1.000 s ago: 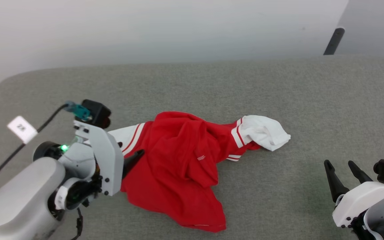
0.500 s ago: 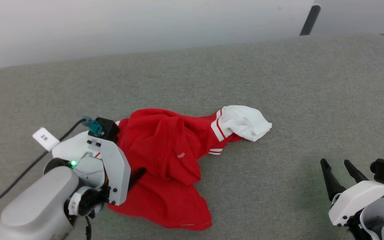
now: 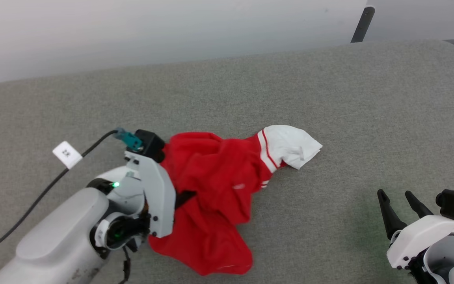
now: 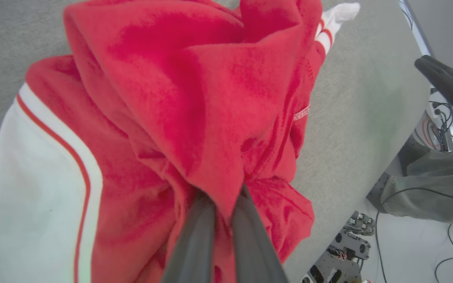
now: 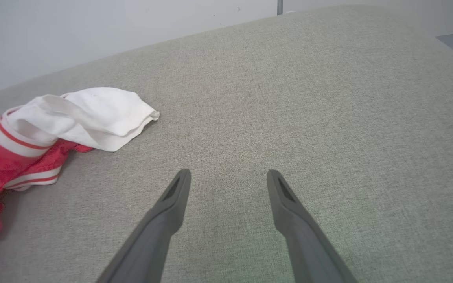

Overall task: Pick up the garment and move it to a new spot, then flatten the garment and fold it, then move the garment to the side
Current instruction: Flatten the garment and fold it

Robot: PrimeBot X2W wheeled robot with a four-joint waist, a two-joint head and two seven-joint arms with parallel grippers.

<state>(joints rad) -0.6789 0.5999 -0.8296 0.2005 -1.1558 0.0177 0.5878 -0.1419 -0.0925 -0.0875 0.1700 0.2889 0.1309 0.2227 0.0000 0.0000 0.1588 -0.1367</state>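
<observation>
Left wrist view: your left tool [image 4: 224,194] is pinched shut on the crumpled red-and-white jersey [image 4: 195,98], mid grey fabric surface [image 4: 348,118]. Your right tool [image 5: 228,175] is open. Gripping step, I reckon; next you let it go.

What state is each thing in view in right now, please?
garment: crumpled in a heap on the grey surface, not flattened, one white sleeve sticking out.
left tool: shut on a fold of the garment.
right tool: open, empty, apart from the garment.
</observation>
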